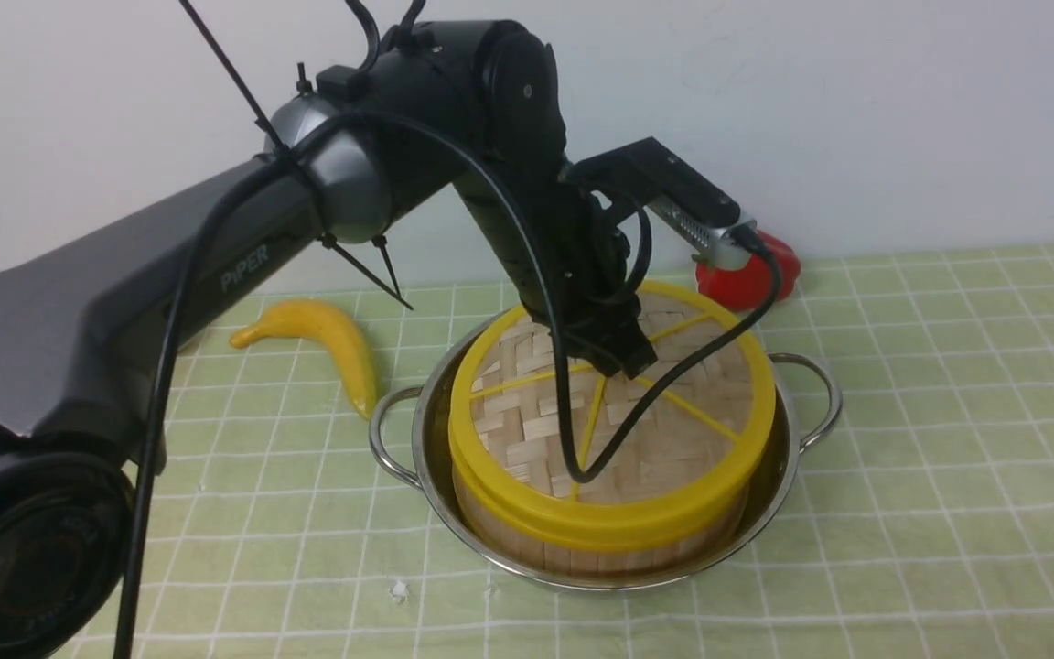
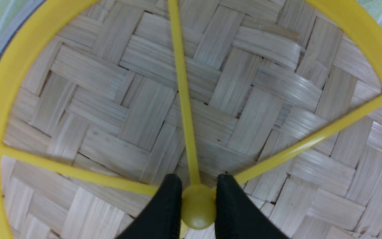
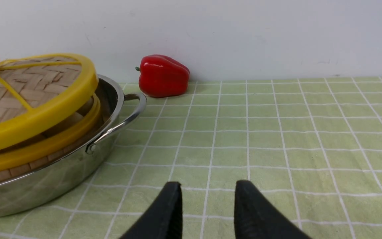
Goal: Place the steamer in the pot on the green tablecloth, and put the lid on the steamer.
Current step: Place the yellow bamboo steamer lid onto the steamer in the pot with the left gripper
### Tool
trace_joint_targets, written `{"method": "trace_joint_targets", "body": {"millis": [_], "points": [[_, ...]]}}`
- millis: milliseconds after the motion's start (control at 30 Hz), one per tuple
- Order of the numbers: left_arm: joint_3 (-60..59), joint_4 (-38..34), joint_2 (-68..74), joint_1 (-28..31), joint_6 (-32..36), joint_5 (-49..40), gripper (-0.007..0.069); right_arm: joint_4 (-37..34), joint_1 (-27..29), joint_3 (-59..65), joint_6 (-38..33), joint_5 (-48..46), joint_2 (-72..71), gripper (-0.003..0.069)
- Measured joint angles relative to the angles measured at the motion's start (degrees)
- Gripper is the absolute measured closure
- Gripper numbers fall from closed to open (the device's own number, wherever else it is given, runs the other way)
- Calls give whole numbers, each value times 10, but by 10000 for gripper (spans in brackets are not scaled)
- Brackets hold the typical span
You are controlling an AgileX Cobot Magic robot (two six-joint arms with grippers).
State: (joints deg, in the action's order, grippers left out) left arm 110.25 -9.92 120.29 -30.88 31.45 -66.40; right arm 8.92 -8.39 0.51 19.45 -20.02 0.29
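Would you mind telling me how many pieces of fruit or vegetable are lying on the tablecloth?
2. A yellow banana lies left of the pot; a red bell pepper sits behind the pot by the wall. The left arm blocks part of the cloth, so another could be hidden.

surface: green tablecloth point(image 1: 948, 458) | on it: pot point(image 1: 769, 485), banana point(image 1: 330, 339), red pepper point(image 1: 751, 275)
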Motion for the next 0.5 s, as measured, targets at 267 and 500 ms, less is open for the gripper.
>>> {"method": "trace_joint_targets", "body": {"millis": [267,500], "points": [[0,1,1,0,0,2,504,0,0,0,0,0,0,416],[0,23,22,0,-14,2,504,0,0,0,0,0,0,416]]}}
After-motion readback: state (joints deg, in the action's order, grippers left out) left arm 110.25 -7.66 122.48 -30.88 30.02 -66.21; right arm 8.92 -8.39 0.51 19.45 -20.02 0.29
